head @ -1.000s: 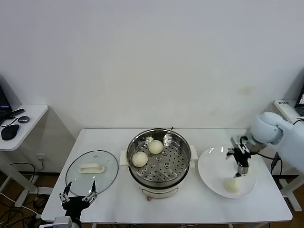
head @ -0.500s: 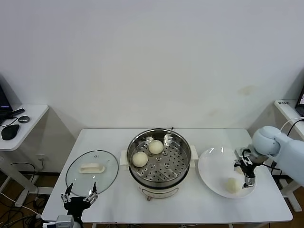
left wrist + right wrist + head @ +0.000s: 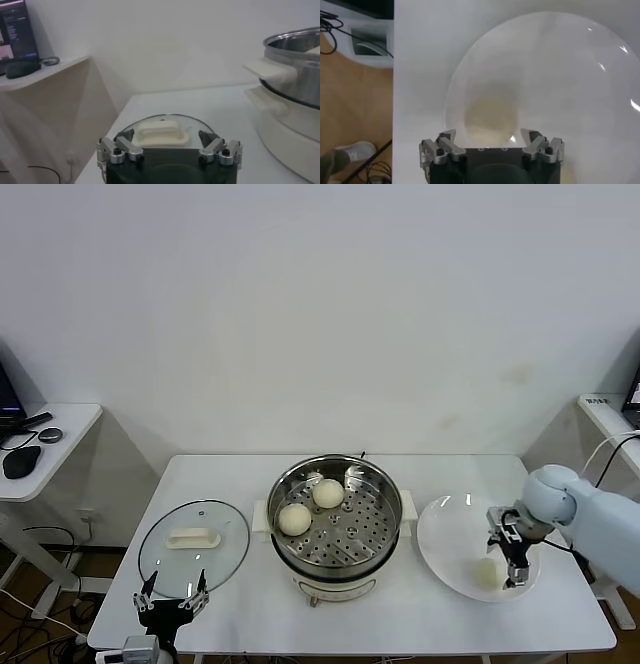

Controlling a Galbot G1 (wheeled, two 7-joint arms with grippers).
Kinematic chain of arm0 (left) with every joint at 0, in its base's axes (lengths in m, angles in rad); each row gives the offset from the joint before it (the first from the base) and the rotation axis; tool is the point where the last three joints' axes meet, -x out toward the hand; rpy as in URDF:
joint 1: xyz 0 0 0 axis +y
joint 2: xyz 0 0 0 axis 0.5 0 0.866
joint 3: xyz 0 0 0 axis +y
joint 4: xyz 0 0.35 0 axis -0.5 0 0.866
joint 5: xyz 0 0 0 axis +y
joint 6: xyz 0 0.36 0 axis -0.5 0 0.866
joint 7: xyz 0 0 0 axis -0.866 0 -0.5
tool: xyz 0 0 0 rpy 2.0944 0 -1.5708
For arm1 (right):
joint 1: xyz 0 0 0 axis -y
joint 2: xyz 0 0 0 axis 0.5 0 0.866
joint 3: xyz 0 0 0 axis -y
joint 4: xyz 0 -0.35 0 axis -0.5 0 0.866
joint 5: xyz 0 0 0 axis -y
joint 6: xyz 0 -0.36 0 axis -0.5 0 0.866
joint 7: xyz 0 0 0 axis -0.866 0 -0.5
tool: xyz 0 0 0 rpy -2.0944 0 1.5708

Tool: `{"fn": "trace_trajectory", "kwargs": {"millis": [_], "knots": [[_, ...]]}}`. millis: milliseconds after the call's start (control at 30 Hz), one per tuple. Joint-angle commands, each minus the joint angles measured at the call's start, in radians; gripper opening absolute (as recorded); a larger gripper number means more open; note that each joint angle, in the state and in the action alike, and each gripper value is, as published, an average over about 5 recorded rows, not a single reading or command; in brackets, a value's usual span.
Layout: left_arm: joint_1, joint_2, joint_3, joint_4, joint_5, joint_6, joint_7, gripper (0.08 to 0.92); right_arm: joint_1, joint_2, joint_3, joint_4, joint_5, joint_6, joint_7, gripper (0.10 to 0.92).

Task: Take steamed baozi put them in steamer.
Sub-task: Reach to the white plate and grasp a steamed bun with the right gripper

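a plain white wall [image 3: 320, 314] fills the far side behind a white table [image 3: 240, 484]. a smaller white side desk [image 3: 60, 429] stands at the left, over wood-toned floor [image 3: 40, 604].

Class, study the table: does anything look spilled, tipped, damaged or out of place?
Nothing stands out. Two buns sit inside the upright steamer, two buns lie on the plate by the open right gripper, and the glass lid lies flat beside the steamer.

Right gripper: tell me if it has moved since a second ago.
Yes. The right gripper has dropped toward the plate, now open above the baozi.
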Motion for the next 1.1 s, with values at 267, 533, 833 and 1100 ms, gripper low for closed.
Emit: {"fn": "trace_trajectory", "kwargs": {"millis": [267,533,833,1100], "knots": [[-0.004,0.0,0.003,0.006,0.005,0.0,0.001,0.823,-0.031,0.022,0.028,-0.029,-0.007,-0.004,0.032,0.823],[-0.005,0.0,0.002,0.007,0.005,-0.001,0.001,0.823,-0.061,0.032,0.064,-0.036,-0.018,-0.004,0.018,0.822],[-0.008,0.0,0.003,0.012,0.006,-0.001,0.001,0.823,-0.091,0.028,0.084,-0.039,-0.036,0.001,0.014,0.739],[-0.01,-0.001,0.003,0.012,0.007,-0.001,0.001,0.823,-0.087,0.05,0.084,-0.056,-0.033,0.002,0.024,0.583]]}}
